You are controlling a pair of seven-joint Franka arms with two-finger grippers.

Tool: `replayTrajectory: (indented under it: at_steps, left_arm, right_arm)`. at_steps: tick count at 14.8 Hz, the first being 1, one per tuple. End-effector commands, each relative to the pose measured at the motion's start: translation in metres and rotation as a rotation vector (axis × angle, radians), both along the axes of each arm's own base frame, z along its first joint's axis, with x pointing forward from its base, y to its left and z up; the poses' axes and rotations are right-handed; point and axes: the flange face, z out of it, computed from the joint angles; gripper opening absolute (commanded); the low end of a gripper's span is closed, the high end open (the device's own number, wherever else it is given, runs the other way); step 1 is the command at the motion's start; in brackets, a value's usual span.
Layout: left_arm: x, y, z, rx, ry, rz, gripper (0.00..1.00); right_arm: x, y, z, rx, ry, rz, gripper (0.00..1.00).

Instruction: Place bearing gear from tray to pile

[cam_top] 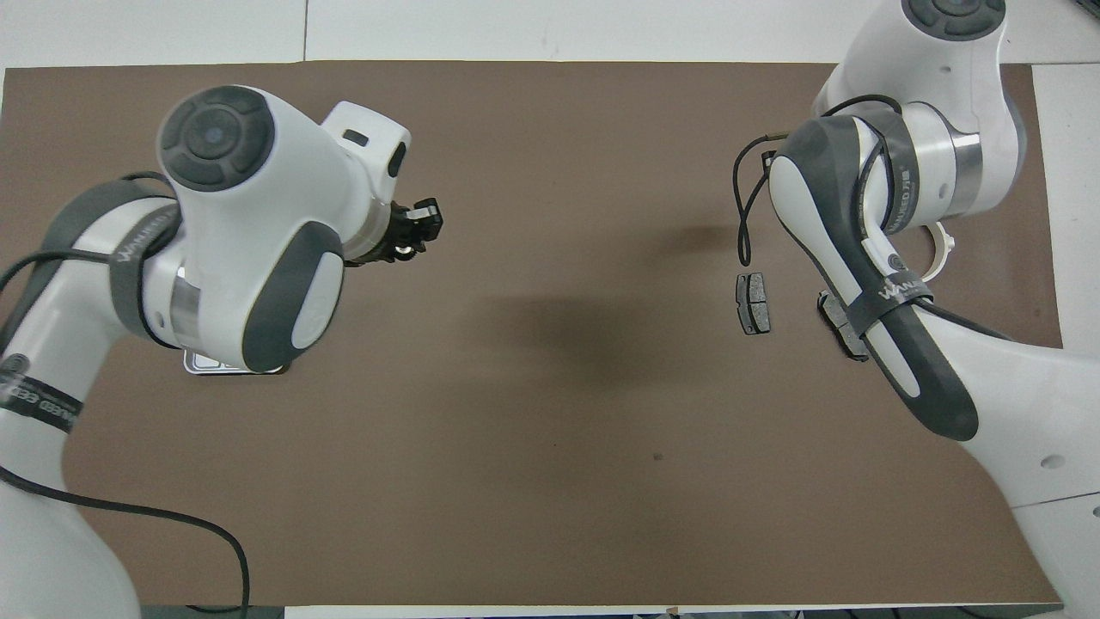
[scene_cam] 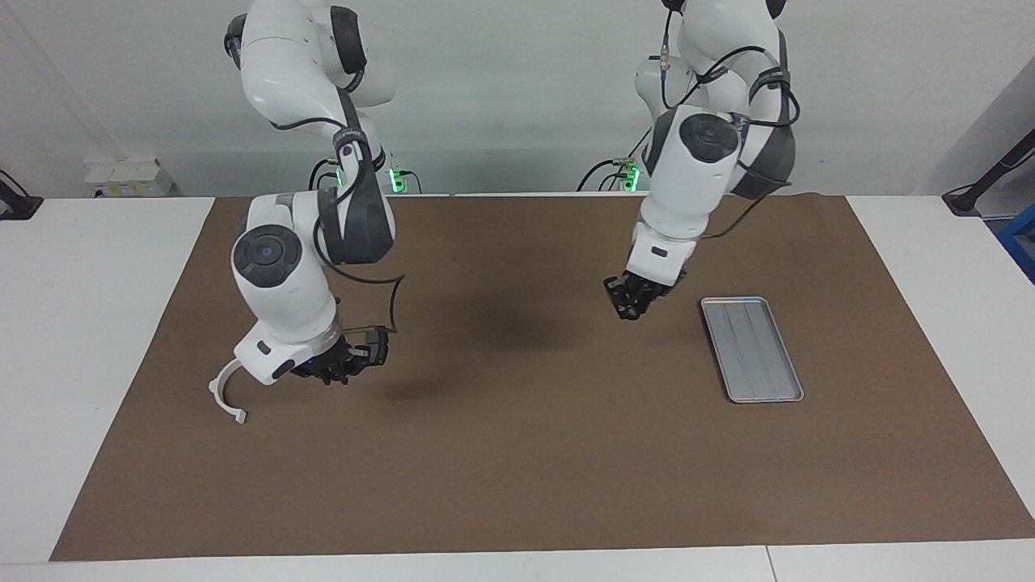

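Observation:
The silver tray (scene_cam: 752,347) lies toward the left arm's end of the mat with nothing on its ribbed floor; in the overhead view only a corner of the tray (cam_top: 203,366) shows under the left arm. The pile is the white half-ring bracket (scene_cam: 226,393) and two dark brake pads (cam_top: 753,303). My right gripper (scene_cam: 344,369) hangs a little open well above the mat at the pile. My left gripper (scene_cam: 625,307) hovers over the mat beside the tray, toward the table's middle. The bearing gear does not show in either view.
A brown mat (scene_cam: 517,469) covers most of the white table. The right arm's forearm (cam_top: 868,284) hides part of the second pad and of the bracket (cam_top: 944,248) from above. Cables loop off both wrists.

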Motion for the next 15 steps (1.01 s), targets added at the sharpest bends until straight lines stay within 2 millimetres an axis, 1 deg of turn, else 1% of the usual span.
replayTrajectory:
  at_steps: [1, 2, 3, 4, 5, 6, 7, 8, 9, 11, 12, 13, 14, 15]
  left_arm:
    - [-0.008, -0.041, -0.035, 0.004, -0.025, 0.045, 0.0]
    - [-0.016, -0.064, -0.054, 0.008, -0.021, 0.046, 0.0]
    - [-0.019, -0.079, -0.069, 0.006, -0.022, 0.065, 0.0]
    - [-0.023, -0.093, -0.083, 0.001, -0.03, 0.077, 0.0]
    - [-0.026, -0.106, -0.094, -0.008, -0.041, 0.077, 0.0]
    - [-0.028, -0.115, -0.106, -0.008, -0.041, 0.076, 0.0]
    - [-0.03, -0.124, -0.124, 0.0, -0.036, 0.071, 0.0]
    - [-0.03, -0.13, -0.131, -0.013, -0.055, 0.065, 0.0]
    - [-0.029, -0.131, -0.131, -0.025, -0.073, 0.064, 0.0]
    - [-0.029, -0.129, -0.135, -0.018, -0.079, 0.058, 0.0]
    - [-0.03, -0.127, -0.141, -0.012, -0.082, 0.056, 0.0]
    - [-0.032, -0.124, -0.154, -0.013, -0.085, 0.057, 0.0]
    - [-0.033, -0.121, -0.16, -0.022, -0.096, 0.06, 0.0]
    - [-0.032, -0.117, -0.165, -0.03, -0.107, 0.065, 0.0]
  right_arm:
    - [-0.027, -0.033, -0.036, -0.002, -0.03, 0.044, 0.0]
    - [-0.023, -0.046, -0.048, -0.001, -0.036, 0.057, 0.0]
    - [-0.02, -0.059, -0.063, 0.0, -0.034, 0.076, 0.0]
    - [-0.016, -0.074, -0.074, 0.001, -0.052, 0.093, 0.0]
    - [-0.013, -0.08, -0.083, 0.003, -0.064, 0.107, 0.0]
    - [-0.013, -0.081, -0.087, 0.004, -0.064, 0.11, 0.0]
    - [-0.013, -0.083, -0.092, 0.005, -0.058, 0.105, 0.0]
    - [-0.013, -0.084, -0.092, 0.004, -0.061, 0.104, 0.0]
    - [-0.013, -0.084, -0.092, 0.004, -0.064, 0.106, 0.0]
    - [-0.015, -0.085, -0.096, 0.004, -0.064, 0.106, 0.0]
    - [-0.015, -0.084, -0.096, 0.005, -0.063, 0.107, 0.0]
    - [-0.015, -0.084, -0.096, 0.005, -0.063, 0.107, 0.35]
    - [-0.015, -0.084, -0.095, 0.005, -0.063, 0.107, 0.83]
    - [-0.016, -0.084, -0.094, 0.004, -0.059, 0.108, 1.0]
